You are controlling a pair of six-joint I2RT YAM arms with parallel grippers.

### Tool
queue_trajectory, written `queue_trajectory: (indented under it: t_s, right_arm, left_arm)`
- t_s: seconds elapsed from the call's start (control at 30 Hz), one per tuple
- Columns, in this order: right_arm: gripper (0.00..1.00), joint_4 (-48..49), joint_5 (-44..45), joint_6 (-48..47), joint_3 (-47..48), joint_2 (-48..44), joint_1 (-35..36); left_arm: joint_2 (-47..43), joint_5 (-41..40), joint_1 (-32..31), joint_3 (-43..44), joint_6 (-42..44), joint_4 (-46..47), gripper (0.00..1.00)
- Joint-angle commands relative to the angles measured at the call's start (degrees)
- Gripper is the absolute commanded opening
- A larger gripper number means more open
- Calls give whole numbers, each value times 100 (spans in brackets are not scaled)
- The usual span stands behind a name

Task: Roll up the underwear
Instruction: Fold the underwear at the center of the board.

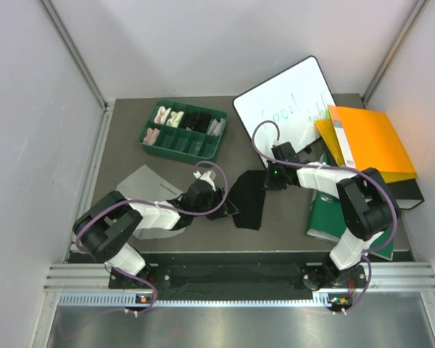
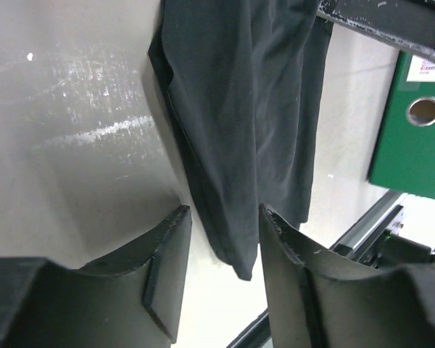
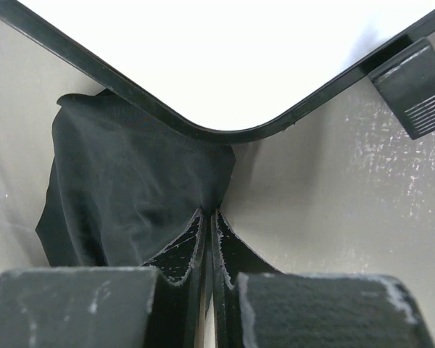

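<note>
The dark matte table (image 1: 283, 226) carries every item. The largest is a black-framed whiteboard (image 1: 283, 101) with handwriting, right of the green plastic compartment tray (image 1: 177, 143). Further right of the tray lies a flat orange folder (image 1: 370, 141), and nearer the arm bases than that, a green lever-arch binder (image 1: 330, 214).

The tray's rear compartments hold small cloth rolls: white and pink ones (image 1: 167, 116) at its left end, black ones (image 1: 198, 119) in the middle, and a pale one (image 1: 216, 127) at its right end. The front compartments appear unfilled, except for a pink roll in the leftmost one.

A plain light grey brief (image 1: 146, 183) lies flat on the near side of the tray, partly covered by the left arm. A black fabric brief (image 1: 250, 199) lies to the near right of the tray, spread long and loosely creased, not rolled.

The right gripper (image 3: 209, 225) is clenched on the black brief's far edge, just beside the whiteboard's corner. The left gripper (image 2: 225, 246) is released, its fingers (image 2: 170, 254) apart, straddling the brief's near corner.
</note>
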Motion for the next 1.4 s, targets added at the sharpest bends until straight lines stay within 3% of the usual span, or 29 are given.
queue_trajectory:
  t_s: [0.0,0.23,0.43,0.53,0.67,1.1,1.37]
  right_arm:
    - [0,-181,170,-157,-97,180,-38]
    - [0,-94,47,-149,-105,171,-38]
    - [0,-32,-58,-131,-132,154,-38]
    - [0,-14,-76,-113,-140,127,-38]
    - [0,-14,-85,-131,-149,110,-38]
    - [0,21,-129,-140,-167,171,-38]
    - [0,73,-199,-131,-176,250,-38]
  left_arm:
    - [213,-71,-40,-76,-230,17,45]
    - [388,-484,-128,109,-187,-545,31]
    - [581,-651,-225,249,-116,-642,26]
    - [661,-774,-321,390,-64,-826,18]
    - [626,-1010,-365,443,24,-1002,0]
    - [450,-1741,-901,1462,868,-2039,0]
    - [608,-1767,-1086,1998,1026,-2330,0]
